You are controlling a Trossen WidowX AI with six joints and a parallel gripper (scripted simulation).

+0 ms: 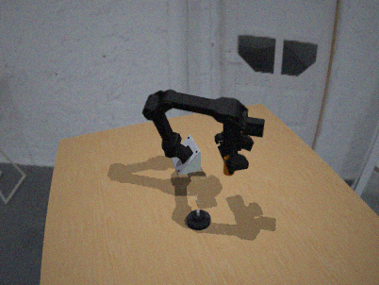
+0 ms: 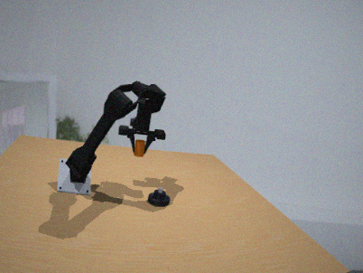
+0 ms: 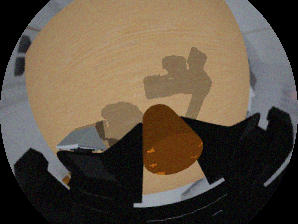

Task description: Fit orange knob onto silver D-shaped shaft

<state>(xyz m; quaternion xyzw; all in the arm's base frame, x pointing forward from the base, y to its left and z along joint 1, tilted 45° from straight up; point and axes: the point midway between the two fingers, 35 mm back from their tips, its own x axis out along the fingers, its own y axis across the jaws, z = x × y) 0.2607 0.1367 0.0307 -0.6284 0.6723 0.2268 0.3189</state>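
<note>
The orange knob [image 1: 228, 172] [image 2: 139, 148] [image 3: 172, 145] is held up in the air, roughly upright. My gripper [image 1: 230, 166] [image 2: 140, 153] [image 3: 160, 123] is shut on the knob, with one finger on each side, well above the table. The dark round pedestal [image 1: 198, 222] [image 2: 159, 199] stands on the table, with the silver shaft [image 1: 198, 212] [image 2: 160, 191] upright at its middle. In the exterior view the knob is above and to the left of the pedestal. The pedestal does not show in the wrist view. The knob's underside hole and the shaft's flat side cannot be made out.
The wooden table [image 1: 118, 245] [image 2: 217, 235] [image 3: 75, 65] bears everything. The arm's pale base plate [image 1: 192, 165] [image 2: 65, 178] stands behind the pedestal in the top view and left of it in the exterior view. The arm's shadow falls around the pedestal.
</note>
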